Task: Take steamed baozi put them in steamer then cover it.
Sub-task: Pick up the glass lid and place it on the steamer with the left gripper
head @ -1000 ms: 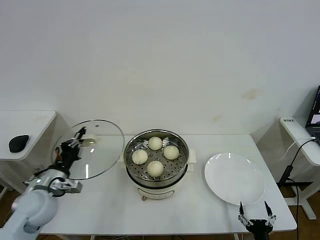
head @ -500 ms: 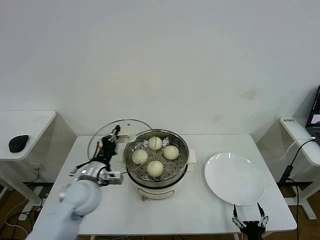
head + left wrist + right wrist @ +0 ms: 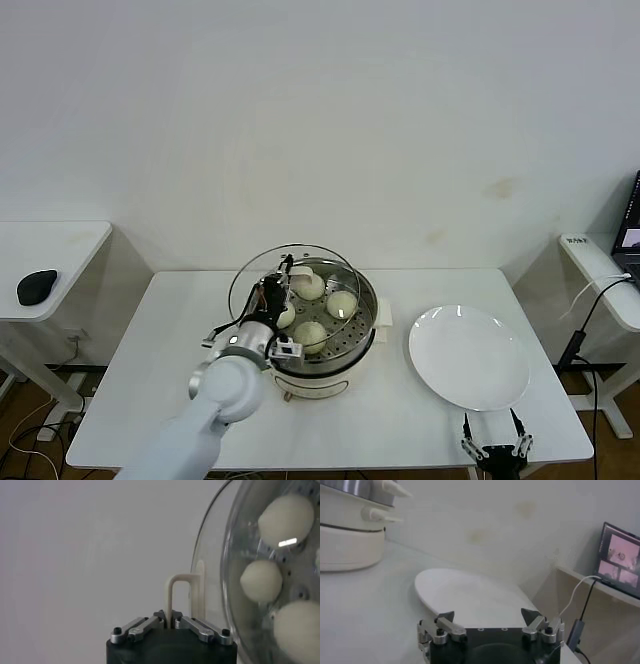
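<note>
The steamer (image 3: 318,368) stands mid-table with four cream-white baozi on its perforated tray: one at the back (image 3: 309,286), one on the right (image 3: 342,304), one at the front (image 3: 311,335), and one on the left mostly behind my gripper. My left gripper (image 3: 274,294) is shut on the cream handle (image 3: 172,587) of the glass lid (image 3: 325,262). It holds the lid tilted over the steamer's left and back part. In the left wrist view the baozi (image 3: 260,580) show through the lid (image 3: 215,575). My right gripper (image 3: 491,452) is open and empty at the table's front edge.
A flat white plate (image 3: 468,356) lies right of the steamer, just beyond my right gripper (image 3: 489,616); it also shows in the right wrist view (image 3: 470,592). A side table with a black mouse (image 3: 37,286) is at the left. A desk with a cable (image 3: 600,290) is at the right.
My left arm has carried the glass lid from the table's left side rightward to over the steamer. My right gripper has dropped lower toward the front edge.
</note>
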Tool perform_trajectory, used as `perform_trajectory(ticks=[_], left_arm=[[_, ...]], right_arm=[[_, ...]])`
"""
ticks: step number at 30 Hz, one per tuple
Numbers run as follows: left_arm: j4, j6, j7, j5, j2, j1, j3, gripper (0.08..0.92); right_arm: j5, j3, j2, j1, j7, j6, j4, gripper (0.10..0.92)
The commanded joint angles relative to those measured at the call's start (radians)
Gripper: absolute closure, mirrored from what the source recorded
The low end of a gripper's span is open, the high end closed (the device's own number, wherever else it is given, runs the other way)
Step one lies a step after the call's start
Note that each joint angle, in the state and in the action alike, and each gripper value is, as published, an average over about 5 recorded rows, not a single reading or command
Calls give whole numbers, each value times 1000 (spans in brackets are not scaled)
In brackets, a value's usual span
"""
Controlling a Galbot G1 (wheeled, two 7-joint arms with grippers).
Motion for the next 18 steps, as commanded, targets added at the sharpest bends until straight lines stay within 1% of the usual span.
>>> perform_trajectory(ticks=[1, 9, 18], left_arm=[[82, 3, 15, 73, -78, -29, 52, 856], [96, -5, 13, 88, -105, -16, 54, 856], [90, -12, 10, 96, -107, 2, 49, 856]], right_arm=[[-9, -3, 1, -1, 1, 7, -10, 203], [-11, -13, 1, -2, 2, 7, -15, 203], [-15, -17, 1, -3, 2, 9, -22, 203]])
